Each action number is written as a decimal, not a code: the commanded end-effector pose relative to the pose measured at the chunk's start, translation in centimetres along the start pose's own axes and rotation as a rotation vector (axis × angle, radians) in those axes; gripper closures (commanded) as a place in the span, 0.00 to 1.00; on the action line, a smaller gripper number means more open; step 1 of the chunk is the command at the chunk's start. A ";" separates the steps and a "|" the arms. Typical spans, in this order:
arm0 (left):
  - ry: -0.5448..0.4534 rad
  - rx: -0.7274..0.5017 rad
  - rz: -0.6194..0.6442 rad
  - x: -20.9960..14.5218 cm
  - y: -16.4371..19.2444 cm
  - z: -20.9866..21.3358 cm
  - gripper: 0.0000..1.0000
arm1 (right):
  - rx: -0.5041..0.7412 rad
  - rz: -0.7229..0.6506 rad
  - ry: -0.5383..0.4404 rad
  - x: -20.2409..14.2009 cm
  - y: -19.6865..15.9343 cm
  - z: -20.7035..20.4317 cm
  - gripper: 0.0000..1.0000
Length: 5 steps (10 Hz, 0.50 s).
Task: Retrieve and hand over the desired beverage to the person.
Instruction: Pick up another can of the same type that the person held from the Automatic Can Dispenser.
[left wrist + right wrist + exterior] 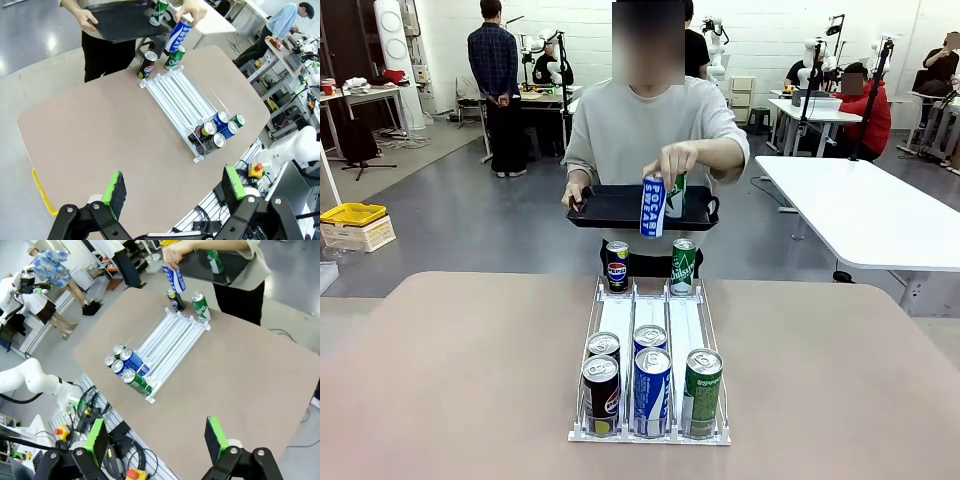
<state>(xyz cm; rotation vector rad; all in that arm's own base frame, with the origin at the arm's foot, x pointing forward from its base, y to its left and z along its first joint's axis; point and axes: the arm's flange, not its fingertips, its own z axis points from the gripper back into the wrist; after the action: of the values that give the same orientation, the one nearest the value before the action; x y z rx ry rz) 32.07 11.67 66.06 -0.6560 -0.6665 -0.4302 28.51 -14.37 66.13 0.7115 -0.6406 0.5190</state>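
The handover has not begun. At the far end of the white three-lane can rack (650,315), the person (650,130) tilts a blue-and-white drink can (652,206) in one hand and holds a black plastic tray (610,205) in the other. They are possibly loading the middle lane, though I cannot tell for sure. Choosing, fetching and passing a drink all remain. Well short of the rack's near end, the left gripper (174,185) and right gripper (156,434) hover with jaws fully apart, holding and touching nothing.
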 end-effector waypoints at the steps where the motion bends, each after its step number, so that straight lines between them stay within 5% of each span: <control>1: -0.009 -0.012 -0.011 0.0 0.0 0.1 0.00 | 0.025 0.015 -0.018 0.0 -0.2 -0.3 0.00; 5: -0.009 -0.012 -0.011 0.0 0.0 0.1 0.00 | 0.025 0.015 -0.018 0.0 -0.2 -0.3 0.00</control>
<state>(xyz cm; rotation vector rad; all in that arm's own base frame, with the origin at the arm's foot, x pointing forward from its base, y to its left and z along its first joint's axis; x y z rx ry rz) 32.07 11.67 66.06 -0.6560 -0.6665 -0.4302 28.49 -14.37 66.10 0.7096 -0.6398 0.5202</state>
